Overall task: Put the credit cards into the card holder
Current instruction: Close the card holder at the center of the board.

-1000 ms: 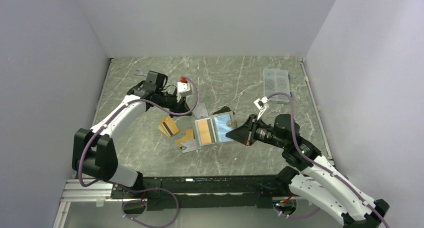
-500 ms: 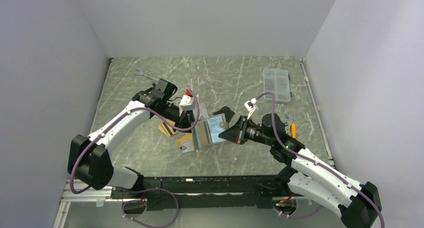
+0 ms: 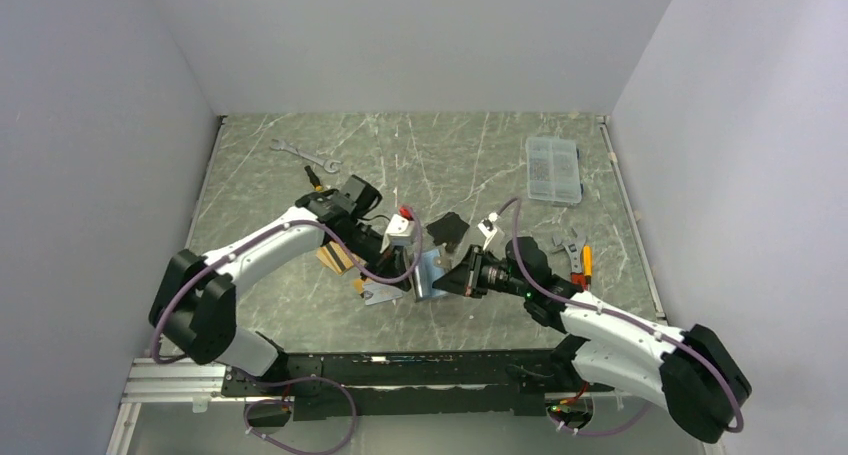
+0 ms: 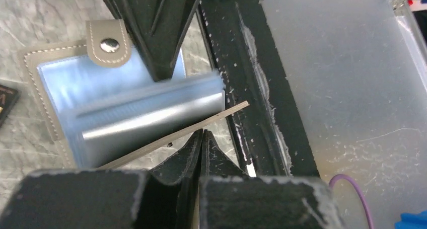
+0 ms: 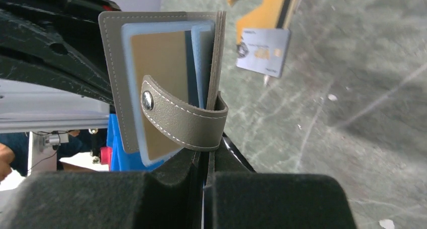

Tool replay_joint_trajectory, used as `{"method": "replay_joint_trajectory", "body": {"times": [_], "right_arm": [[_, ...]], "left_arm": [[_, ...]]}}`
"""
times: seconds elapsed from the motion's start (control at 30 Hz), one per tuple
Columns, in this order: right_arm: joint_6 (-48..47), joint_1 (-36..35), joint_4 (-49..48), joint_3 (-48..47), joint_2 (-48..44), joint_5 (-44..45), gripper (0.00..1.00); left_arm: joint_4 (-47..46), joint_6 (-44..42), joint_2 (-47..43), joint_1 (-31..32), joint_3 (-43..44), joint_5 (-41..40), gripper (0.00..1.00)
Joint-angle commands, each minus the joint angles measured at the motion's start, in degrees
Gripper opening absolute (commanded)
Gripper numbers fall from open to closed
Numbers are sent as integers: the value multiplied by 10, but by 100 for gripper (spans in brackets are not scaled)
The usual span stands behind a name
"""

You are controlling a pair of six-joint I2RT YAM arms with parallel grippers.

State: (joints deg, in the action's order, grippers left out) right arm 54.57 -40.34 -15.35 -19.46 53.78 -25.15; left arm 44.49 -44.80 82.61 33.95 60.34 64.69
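The grey-taupe card holder [image 3: 430, 275] is held in the air above the table's middle, partly folded. My right gripper [image 3: 455, 278] is shut on its lower edge beside the snap tab [image 5: 176, 119]. A gold card [image 5: 161, 78] sits in a pale blue sleeve inside. My left gripper [image 4: 202, 133] is shut, nothing showing between its tips, which meet the thin edge of one cover [image 4: 201, 122] below the blue sleeves [image 4: 136, 116]. Loose credit cards lie on the table: gold ones [image 3: 336, 258] and a silver one [image 3: 380, 293], the silver card [image 5: 263, 50] also showing in the right wrist view.
A black folded pouch [image 3: 452, 225] lies just behind the holder. A clear compartment box [image 3: 553, 170] sits at the back right. One wrench [image 3: 305, 155] lies at the back left. Another wrench [image 3: 566, 249] and an orange-handled tool [image 3: 586, 261] lie beside my right arm.
The right gripper has lowered the holder, which was open and is now partly folded. The left arm has swung in from the back left to the holder.
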Motion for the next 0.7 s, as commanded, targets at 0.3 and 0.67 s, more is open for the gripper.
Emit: {"method": "replay_joint_trajectory", "body": {"times": [0.3,0.67], "right_arm": [[1,9,-141,77,119,-26,0],[0,-36,-83,109,162,100,22]], "left_arm": [[-85,3,177,93,44,-253,1],[-65,-4,214,172,73,-315,0]]}}
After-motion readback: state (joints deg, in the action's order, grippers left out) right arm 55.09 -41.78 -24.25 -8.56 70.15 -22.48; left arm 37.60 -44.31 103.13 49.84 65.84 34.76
